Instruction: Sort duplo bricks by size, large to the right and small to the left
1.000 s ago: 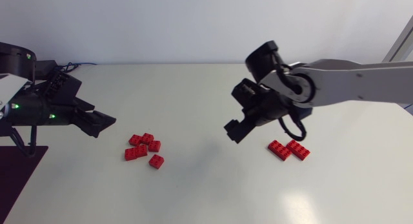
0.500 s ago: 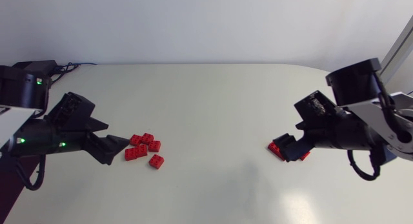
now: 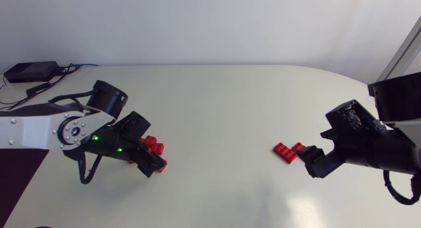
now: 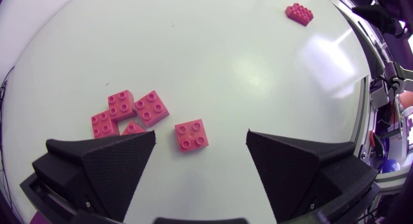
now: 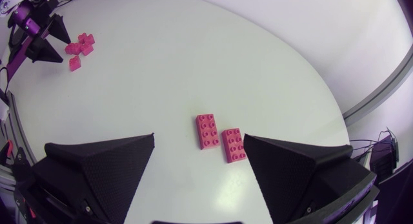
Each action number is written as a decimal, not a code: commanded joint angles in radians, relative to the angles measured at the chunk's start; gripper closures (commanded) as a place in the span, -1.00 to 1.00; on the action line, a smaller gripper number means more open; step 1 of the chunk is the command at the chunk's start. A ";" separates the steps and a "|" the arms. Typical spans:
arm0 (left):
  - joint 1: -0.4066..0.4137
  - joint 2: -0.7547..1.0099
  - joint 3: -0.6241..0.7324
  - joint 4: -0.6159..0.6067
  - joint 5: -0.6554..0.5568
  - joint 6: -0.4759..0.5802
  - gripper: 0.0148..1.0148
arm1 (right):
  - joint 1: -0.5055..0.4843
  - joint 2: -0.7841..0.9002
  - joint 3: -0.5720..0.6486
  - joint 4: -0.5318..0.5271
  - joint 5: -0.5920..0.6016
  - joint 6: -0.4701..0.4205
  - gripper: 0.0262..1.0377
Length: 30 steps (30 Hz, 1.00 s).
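A smooth white table (image 3: 217,110), rounded along its far edge, lies under soft, even light.

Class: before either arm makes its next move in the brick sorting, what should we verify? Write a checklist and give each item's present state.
1. Left tool open, holding nothing: ok.
2. Right tool open, holding nothing: ok.
3. Small bricks grouped on the left: ok.
4. Two large bricks side by side on the right: ok.
5. No brick stranded in the middle of the table: ok.
6. Left tool high enough to clear the loose small brick between its fingers: ok.
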 commanded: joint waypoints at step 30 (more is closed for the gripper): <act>0.020 0.223 0.075 -0.031 0.061 0.026 -0.67 | -0.064 -0.041 -0.040 -0.020 -0.034 -0.058 -0.91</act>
